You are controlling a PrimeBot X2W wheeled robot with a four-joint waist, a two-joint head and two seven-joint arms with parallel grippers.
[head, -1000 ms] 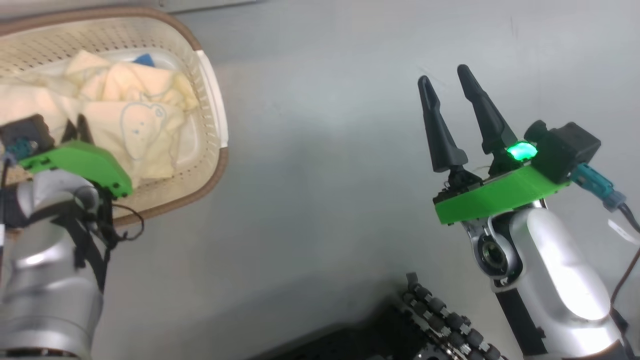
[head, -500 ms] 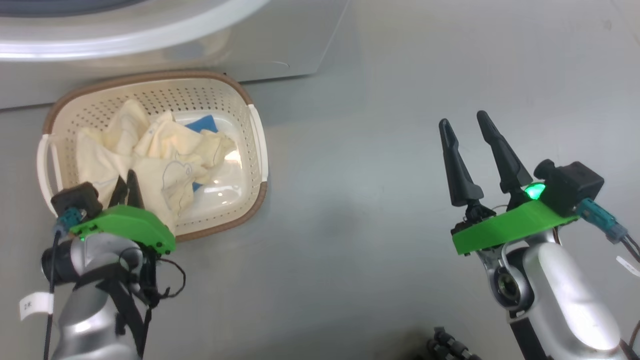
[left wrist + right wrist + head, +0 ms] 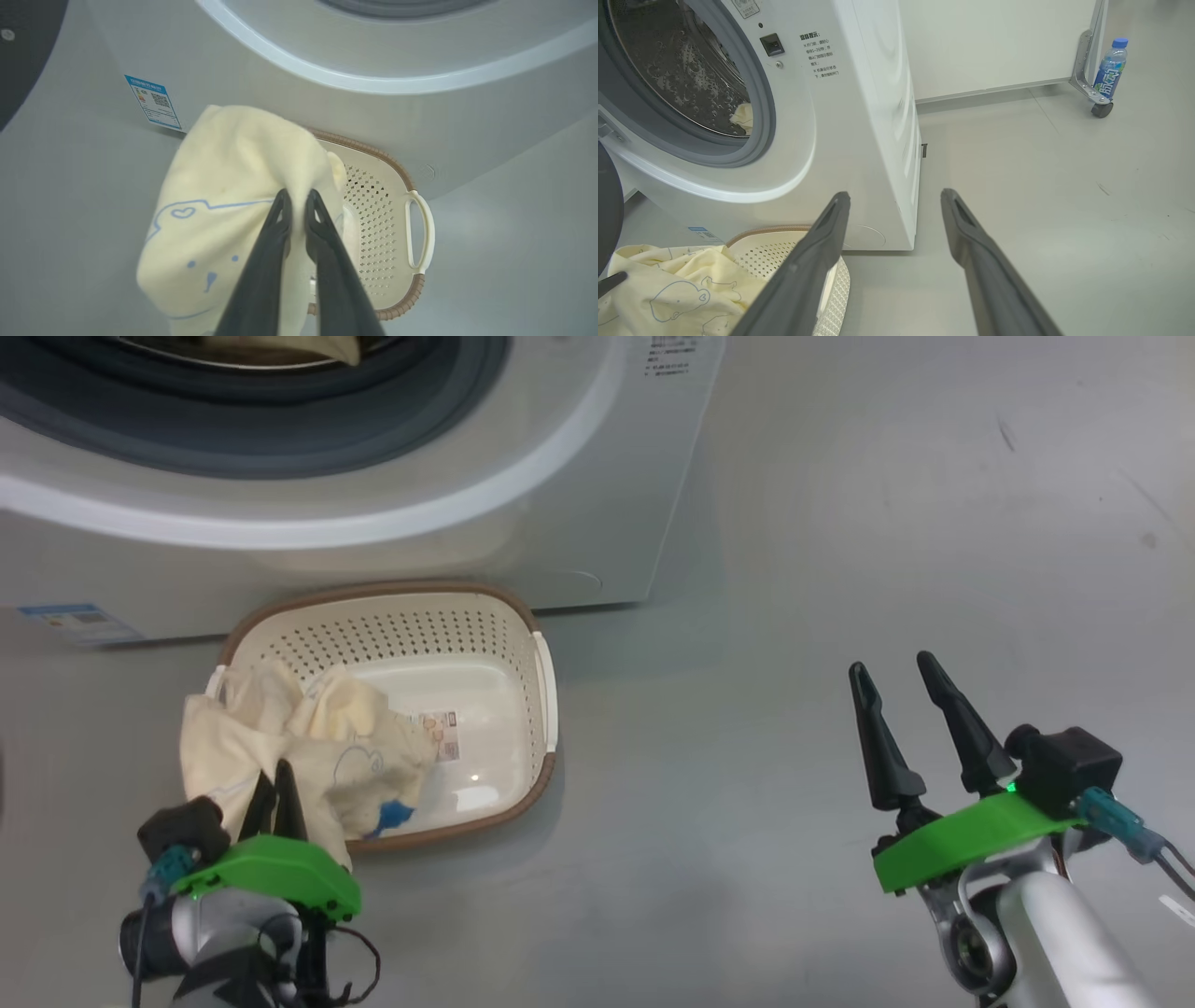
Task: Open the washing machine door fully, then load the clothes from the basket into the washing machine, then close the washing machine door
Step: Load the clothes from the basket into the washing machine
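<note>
The clothes [image 3: 219, 186], a soft cream-yellow bunch with a thin blue bear outline and a bright blue patch, spill past the left rim of the basket [image 3: 392, 602], pinched between the clenched fingers of the left gripper [image 3: 297, 195]; the basket sits on the floor just before the washing machine [image 3: 579, 467]; another cream piece [image 3: 743, 119] lies in the drum; the right gripper [image 3: 891, 665] stands spread and empty, well to the right; the washing machine door [image 3: 606, 210] is only a dark edge, cut off at the left.
</note>
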